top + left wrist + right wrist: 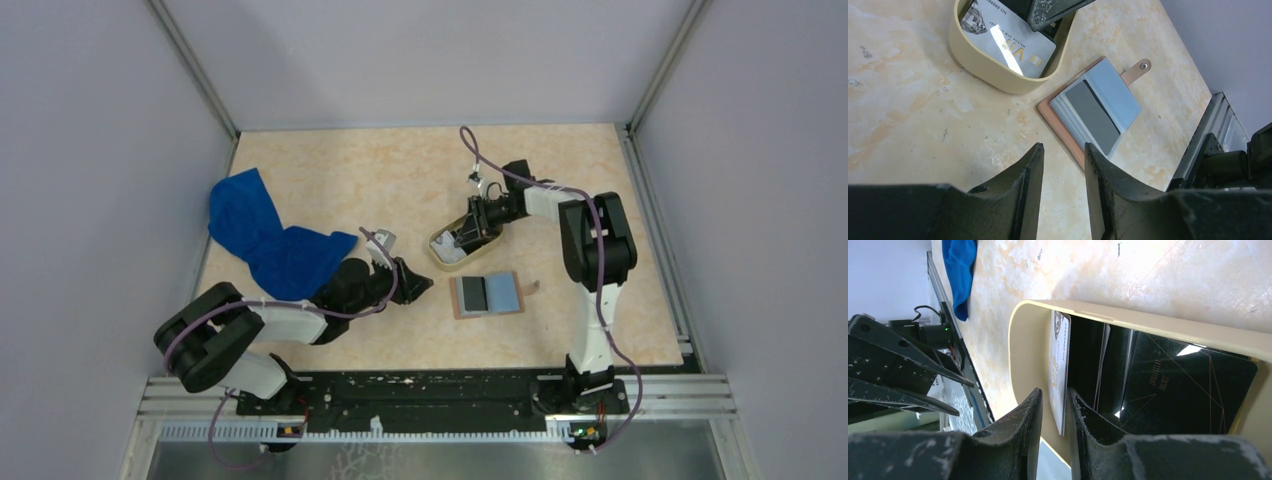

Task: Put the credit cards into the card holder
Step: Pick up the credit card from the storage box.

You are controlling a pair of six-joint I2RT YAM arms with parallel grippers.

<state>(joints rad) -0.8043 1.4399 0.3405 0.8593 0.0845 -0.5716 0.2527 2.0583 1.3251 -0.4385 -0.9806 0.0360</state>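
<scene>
The tan-brown card holder (487, 295) lies open on the table, and a dark grey card (1092, 116) sits in its grey-blue inner face (1120, 95). A white credit card (1008, 42) leans inside the oval tan tray (447, 256), beside a black card (1173, 385) with gold lines. My right gripper (1055, 393) reaches into the tray. It is narrowly open, with the white card's edge (1059, 370) between its fingers; the card rests against one finger and stands apart from the other. My left gripper (1063, 149) is open and empty over the table, just left of the holder's near corner.
A crumpled blue cloth (265, 235) lies at the left, behind the left arm. The tray's rim (998, 80) stands between the two grippers. A metal rail (440, 400) runs along the near table edge. Grey walls close in the sides and back.
</scene>
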